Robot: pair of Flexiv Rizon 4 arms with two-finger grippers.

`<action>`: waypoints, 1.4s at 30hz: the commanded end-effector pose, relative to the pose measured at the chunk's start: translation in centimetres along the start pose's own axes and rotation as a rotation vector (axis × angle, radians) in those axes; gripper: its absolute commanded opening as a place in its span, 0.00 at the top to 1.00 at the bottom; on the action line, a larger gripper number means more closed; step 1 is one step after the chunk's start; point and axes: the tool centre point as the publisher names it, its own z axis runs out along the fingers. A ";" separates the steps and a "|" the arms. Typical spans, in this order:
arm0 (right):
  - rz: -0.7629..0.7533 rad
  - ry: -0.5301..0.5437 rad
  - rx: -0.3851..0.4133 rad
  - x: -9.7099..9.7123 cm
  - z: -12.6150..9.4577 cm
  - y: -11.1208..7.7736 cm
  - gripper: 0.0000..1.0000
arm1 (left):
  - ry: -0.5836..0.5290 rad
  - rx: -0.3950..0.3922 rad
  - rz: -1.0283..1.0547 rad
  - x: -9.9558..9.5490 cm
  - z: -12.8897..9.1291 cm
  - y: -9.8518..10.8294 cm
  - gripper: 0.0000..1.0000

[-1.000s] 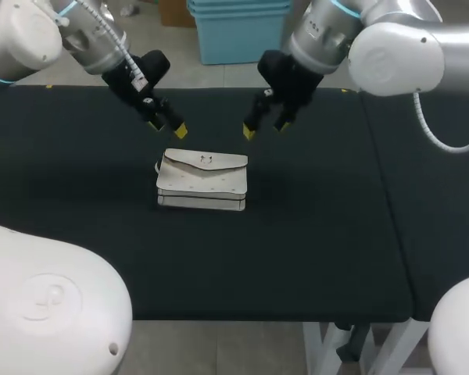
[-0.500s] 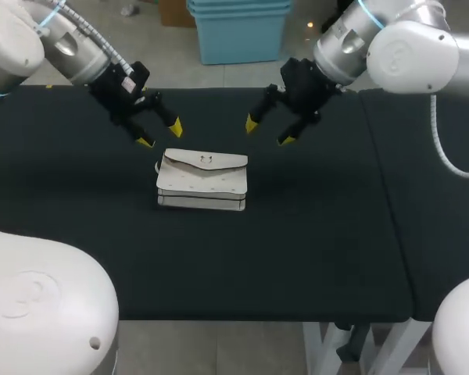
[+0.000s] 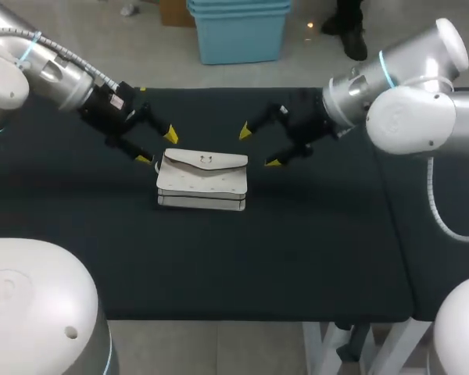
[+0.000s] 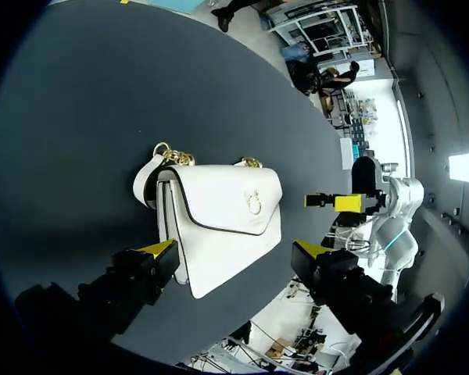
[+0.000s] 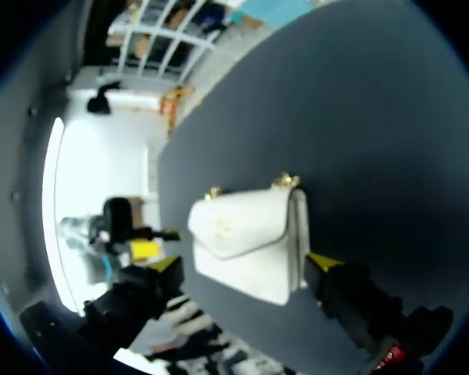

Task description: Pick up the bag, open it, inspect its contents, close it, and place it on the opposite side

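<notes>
Bag [image 3: 202,181] lies closed near the middle of the dark worktop [image 3: 313,250]; it looks light and stiff-sided, its smooth white skin likely slippery, so the short ends seem the surest hold; left pincer [image 3: 157,147] and right pincer [image 3: 258,147] flank those ends, both spread apart, gripping nothing.

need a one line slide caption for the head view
Left gripper and right gripper, both open, flank the closed white bag on the black table.
</notes>
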 end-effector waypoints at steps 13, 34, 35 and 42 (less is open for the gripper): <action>0.072 -0.047 -0.136 0.2 1.9 0.2 0.00 | -0.013 -0.007 -0.058 -0.3 0.9 -1.2 0.00; 0.158 0.033 -0.075 -1.9 4.8 1.6 0.00 | 0.091 -0.051 -0.075 -1.2 2.4 -3.1 0.15; 0.160 0.039 -0.077 -2.1 4.9 1.6 0.00 | 0.092 -0.057 -0.073 -1.2 2.4 -3.2 0.16; 0.160 0.109 -0.044 -2.0 5.4 1.4 0.00 | 0.103 -0.071 -0.068 -1.1 3.0 -3.2 0.25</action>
